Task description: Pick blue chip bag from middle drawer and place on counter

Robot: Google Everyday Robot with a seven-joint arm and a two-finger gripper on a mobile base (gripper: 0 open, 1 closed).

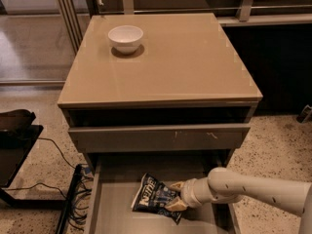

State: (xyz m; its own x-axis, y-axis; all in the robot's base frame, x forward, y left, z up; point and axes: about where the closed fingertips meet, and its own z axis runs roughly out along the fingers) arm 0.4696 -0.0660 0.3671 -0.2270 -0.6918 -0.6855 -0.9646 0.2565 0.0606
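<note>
The blue chip bag (152,197), dark navy with white lettering, lies on the flat grey floor of the pulled-out middle drawer (117,213), near its middle. My gripper (176,195) reaches in from the right on a white arm, and its tan fingers (176,204) are closing on the bag's right edge, one above and one below. The beige counter (185,57) on top of the cabinet is well above the drawer.
A white bowl (126,37) stands at the counter's back left. A closed drawer with a white-scuffed grey front (161,137) overhangs the back of the open one. Cables (73,194) and a black stand (14,145) lie on the speckled floor at the left.
</note>
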